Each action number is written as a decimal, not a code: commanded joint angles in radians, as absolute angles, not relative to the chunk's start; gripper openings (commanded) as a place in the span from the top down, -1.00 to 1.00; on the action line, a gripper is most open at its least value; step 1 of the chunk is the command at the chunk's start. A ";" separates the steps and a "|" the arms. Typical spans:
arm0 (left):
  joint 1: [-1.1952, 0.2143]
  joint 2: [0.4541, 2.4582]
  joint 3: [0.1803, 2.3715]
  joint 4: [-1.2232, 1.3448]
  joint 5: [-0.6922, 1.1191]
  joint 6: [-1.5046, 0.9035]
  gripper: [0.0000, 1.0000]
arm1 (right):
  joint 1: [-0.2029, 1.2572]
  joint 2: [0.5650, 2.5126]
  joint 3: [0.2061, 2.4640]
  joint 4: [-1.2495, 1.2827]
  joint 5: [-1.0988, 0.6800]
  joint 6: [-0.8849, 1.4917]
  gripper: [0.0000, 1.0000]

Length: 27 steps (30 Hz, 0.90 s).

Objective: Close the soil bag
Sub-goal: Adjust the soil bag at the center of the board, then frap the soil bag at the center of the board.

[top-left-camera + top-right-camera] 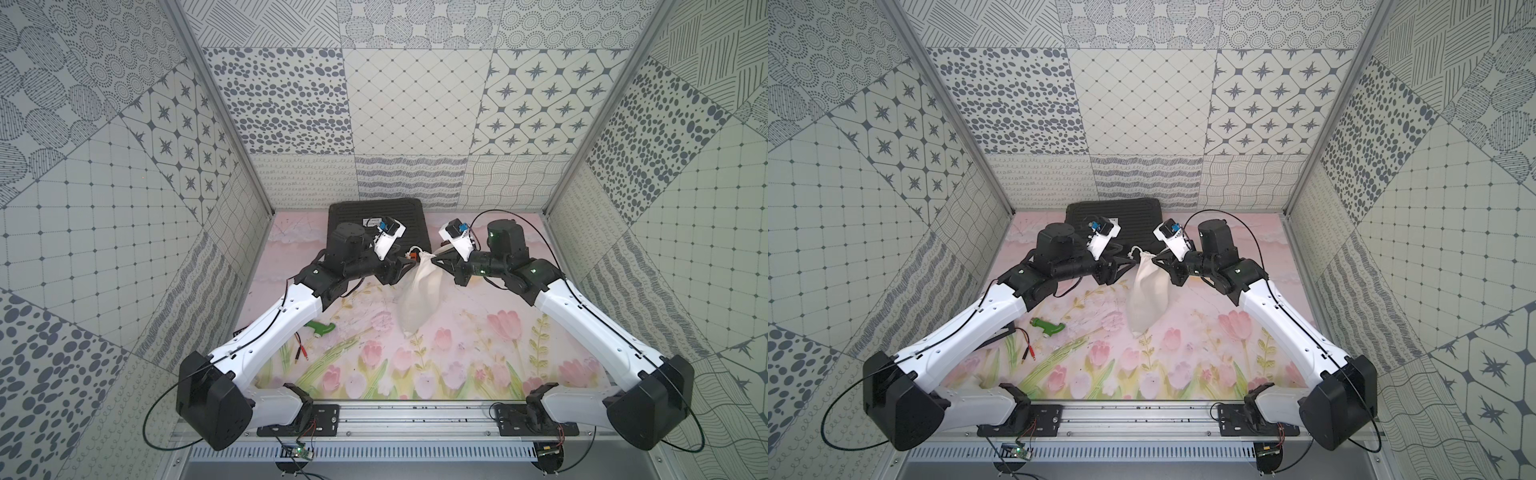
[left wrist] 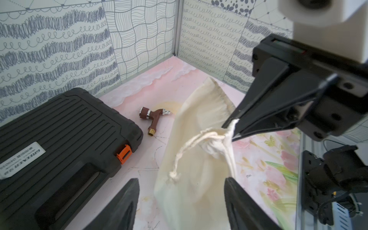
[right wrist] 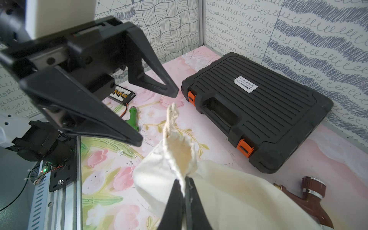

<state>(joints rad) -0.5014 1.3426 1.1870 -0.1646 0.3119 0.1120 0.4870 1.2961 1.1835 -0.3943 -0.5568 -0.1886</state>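
Brightness: soft, even white light is filling the booth in both top views, and no corner is falling into darkness.
Shadows: the cloth bag [image 1: 417,291] is casting only a faint, soft-edged shadow on the desk [image 1: 469,316].
Glare: the white block above the right tool [image 2: 232,131] is washing out in the left wrist view.
Blur: the left tool [image 3: 157,117] is looming close and soft in the right wrist view.
Focus: the black case [image 3: 258,111] behind it is showing crisp ribs.
Distortion: the wide lens is splaying the walls outward toward the frame edges in both top views.
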 commanded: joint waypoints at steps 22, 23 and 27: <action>-0.503 1.476 1.305 -0.130 0.371 0.347 0.17 | 0.493 1.289 1.197 -0.367 -0.586 -0.180 0.98; -0.503 1.468 1.294 -0.124 0.370 0.354 0.01 | 0.493 1.289 1.197 -0.367 -0.587 -0.179 0.98; -0.503 1.447 1.268 -0.122 0.368 0.416 -0.16 | 0.492 1.289 1.195 -0.367 -0.592 -0.182 0.98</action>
